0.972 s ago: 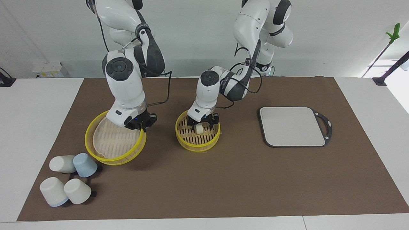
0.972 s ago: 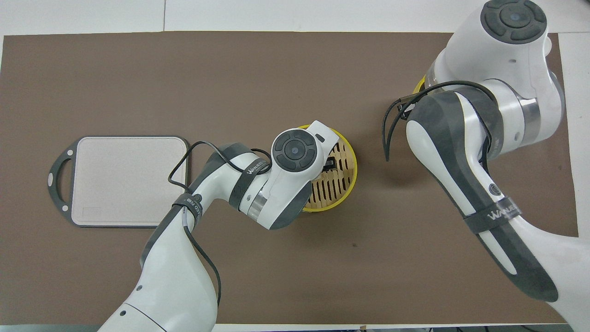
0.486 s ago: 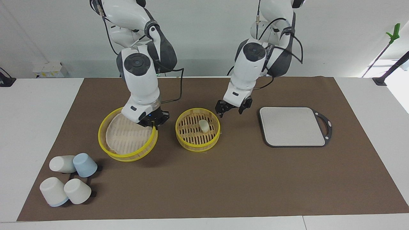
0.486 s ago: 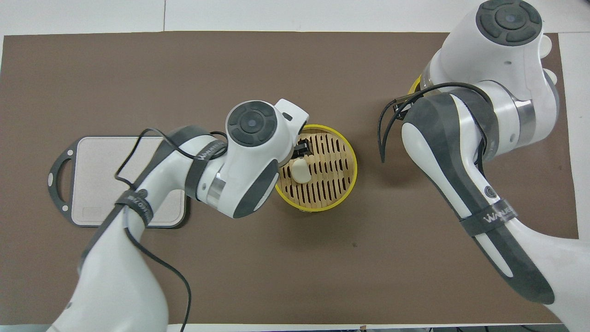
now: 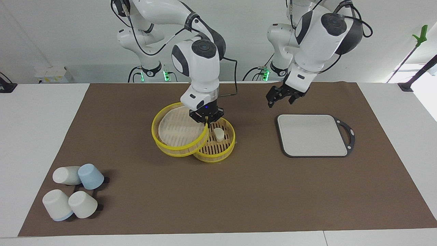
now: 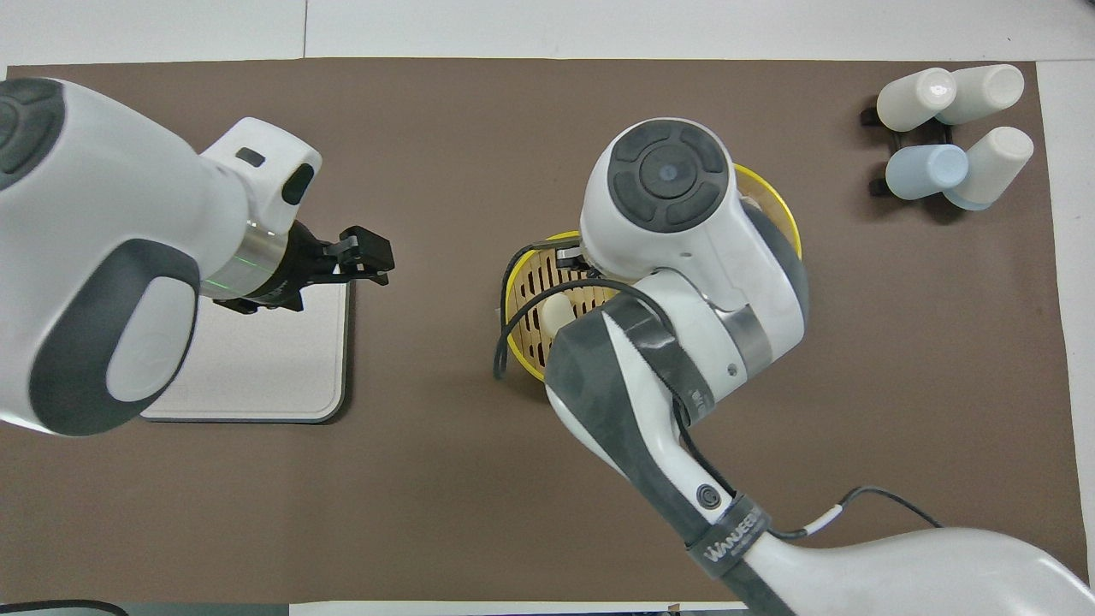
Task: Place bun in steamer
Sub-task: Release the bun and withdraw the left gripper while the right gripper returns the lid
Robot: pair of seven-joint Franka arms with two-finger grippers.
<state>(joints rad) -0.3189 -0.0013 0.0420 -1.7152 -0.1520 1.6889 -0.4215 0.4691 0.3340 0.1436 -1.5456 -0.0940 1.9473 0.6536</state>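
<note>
Since half a second ago both arms have shifted a lot: the right arm has swung the lid tier point(image 5: 179, 129) from the right arm's end of the surface over toward the steamer point(image 5: 223, 150), and the left arm has pulled up and away from the basket to sit over the cutting board.

Going big to small: the brown mat point(image 5: 239, 191) covers most of the surface. The grey cutting board point(image 5: 312, 135) lies toward the left arm's end, well apart from the steamer. The left gripper point(image 5: 282, 96) hangs in the air over the board's edge, on the side toward the steamer, jaws spread and holding nothing.

The lid tier, yellow-rimmed with a pale slatted face, is tilted and overlaps the steamer's rim on the side toward the right arm's end. The right gripper point(image 5: 206, 120) is clamped on the lid's rim, right above the basket. In the overhead view the right arm's wrist hides most of this.

The steamer sits mid-surface, and the bun point(image 5: 219, 134) is inside it on the slats, touching neither gripper.

Four upturned cups point(image 5: 73, 193) cluster at the right arm's end, farther from the robots than the steamer.
</note>
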